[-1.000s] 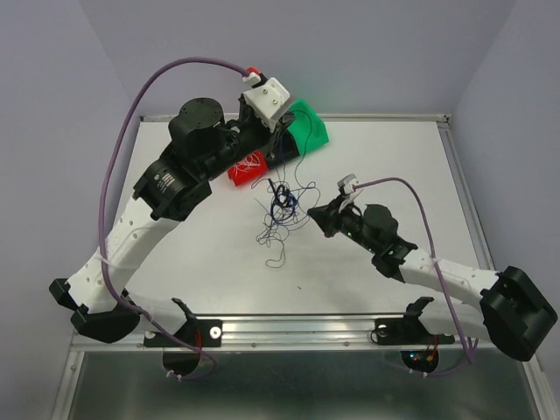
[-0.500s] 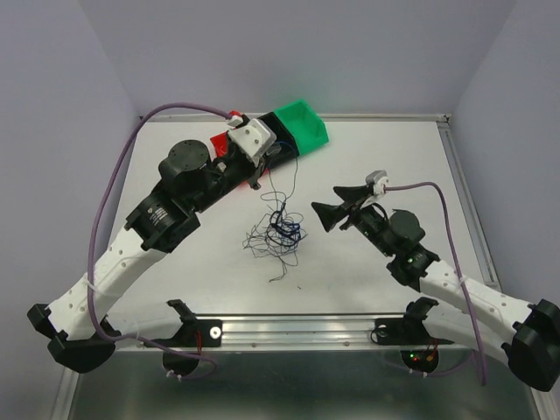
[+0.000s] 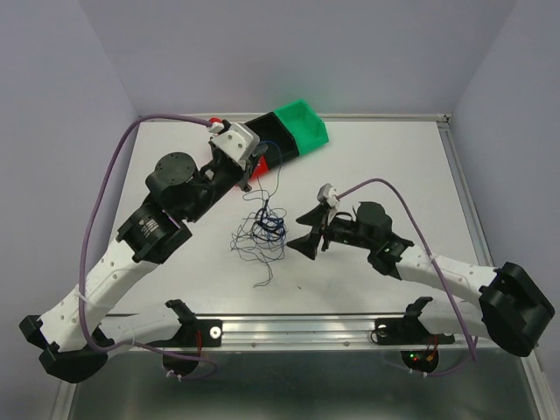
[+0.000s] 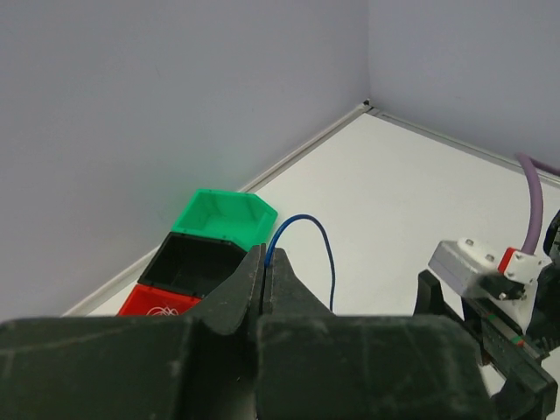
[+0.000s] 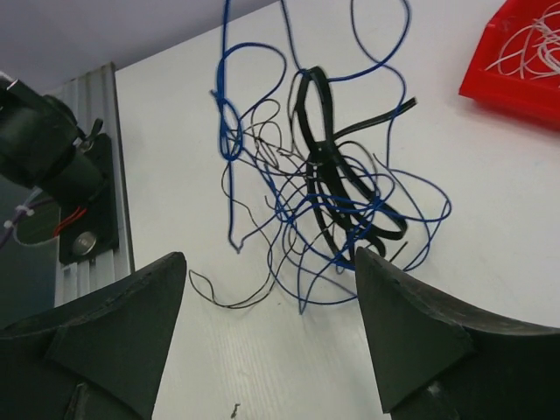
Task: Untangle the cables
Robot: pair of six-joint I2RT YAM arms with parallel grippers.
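Left gripper is clenched on a dark blue cable, which is held up at the far left, near the green bin. That strand is seen running down into the tangle of blue and black cables hanging above mid-table. Right gripper is spread wide with nothing held, just right of the tangle; it is clear of the table. White wires are seen in the red bin.
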